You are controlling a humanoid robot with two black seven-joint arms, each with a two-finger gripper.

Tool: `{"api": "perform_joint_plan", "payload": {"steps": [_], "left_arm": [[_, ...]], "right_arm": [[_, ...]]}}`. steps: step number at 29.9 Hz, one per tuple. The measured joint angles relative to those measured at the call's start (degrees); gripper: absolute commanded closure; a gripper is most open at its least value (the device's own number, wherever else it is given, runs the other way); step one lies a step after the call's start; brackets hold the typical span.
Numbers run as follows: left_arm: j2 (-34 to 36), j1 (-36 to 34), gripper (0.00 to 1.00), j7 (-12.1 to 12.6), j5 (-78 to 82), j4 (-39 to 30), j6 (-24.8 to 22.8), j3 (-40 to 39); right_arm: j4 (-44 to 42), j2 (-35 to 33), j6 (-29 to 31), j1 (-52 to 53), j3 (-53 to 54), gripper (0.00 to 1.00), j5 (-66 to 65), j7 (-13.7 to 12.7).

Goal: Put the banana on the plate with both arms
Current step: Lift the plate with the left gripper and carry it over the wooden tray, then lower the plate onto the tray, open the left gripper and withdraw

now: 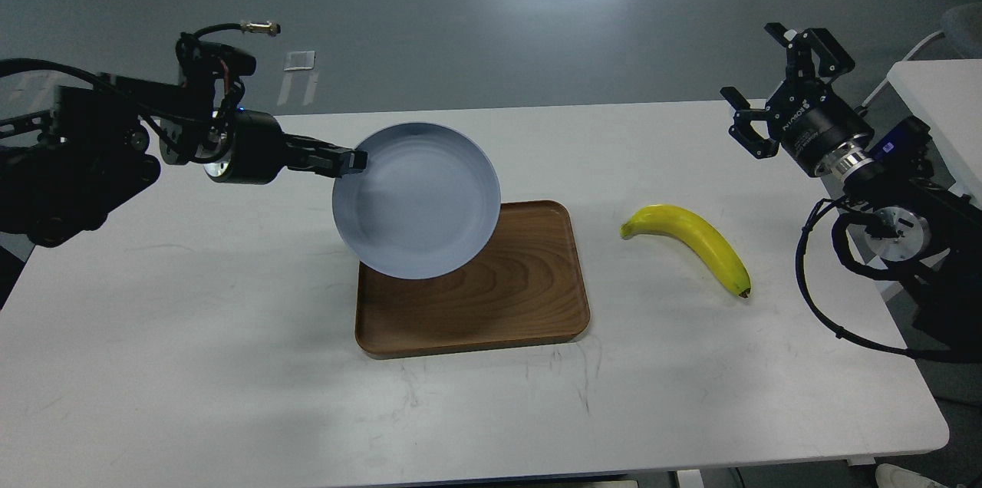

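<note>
My left gripper [354, 161] is shut on the left rim of the pale blue-grey plate [418, 200]. It holds the plate in the air, tilted, over the back left part of the brown tray [529, 296]. The yellow banana [690, 242] lies on the white table right of the tray, stem end toward the tray, dark tip toward the front right. My right gripper [782, 85] is open and empty. It hangs above the table's back right corner, behind and to the right of the banana.
The white table [192, 365] carries the rectangular wood-grain tray in its middle. Another white table's corner [936, 104] and a chair stand at the far right. Grey floor lies beyond the back edge.
</note>
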Motion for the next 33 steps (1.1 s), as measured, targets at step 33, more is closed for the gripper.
{"api": "perform_joint_plan", "payload": {"steps": [33], "left_arm": [[-23.2, 2.84, 1.0, 0.02, -0.78, 20.89, 0.01, 8.73]], "right_arm": [[-1.16, 0.7, 0.0, 7.51, -3.17, 0.0, 0.0, -0.33]]}}
